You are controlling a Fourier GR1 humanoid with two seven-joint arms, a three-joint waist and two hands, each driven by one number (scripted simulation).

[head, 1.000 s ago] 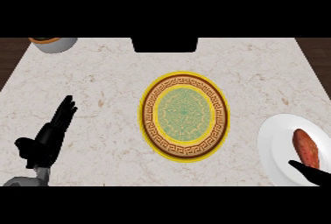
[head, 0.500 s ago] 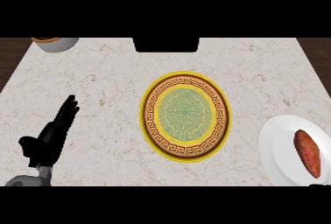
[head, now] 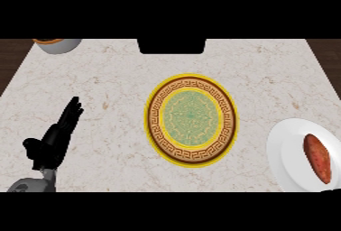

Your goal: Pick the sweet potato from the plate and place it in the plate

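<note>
The left hand [head: 54, 140] shows at the left side of the counter, with its grey arm coming in from the bottom corner. Its fingers are straight and close together, pointing up the counter, and its thumb sticks out to the side. It holds nothing. It is just resting there, well away from both plates.

Only a small black sliver of the right hand shows, at the bottom right corner, so I cannot tell what its fingers are doing.

In the middle of the marble counter [head: 113, 76] lies the yellow plate [head: 191, 119] with a green middle and a brown pattern around it. Nothing lies on it. This looks like the plate where the food must go.

At the right edge is the white plate [head: 288, 155], partly cut off by the side of the view. The sweet potato [head: 317, 158] lies on it, reddish brown and long, near the far right. No hand touches it.

A small bowl [head: 58, 44] sits in the top left corner, far from everything.

So I think the task is at its very start: the picking up is not yet done. The next move probably belongs to the right hand, since the sweet potato is on that side. It needs to come in over the white plate, curl around the sweet potato, lift it, and carry it left to the yellow plate
</note>
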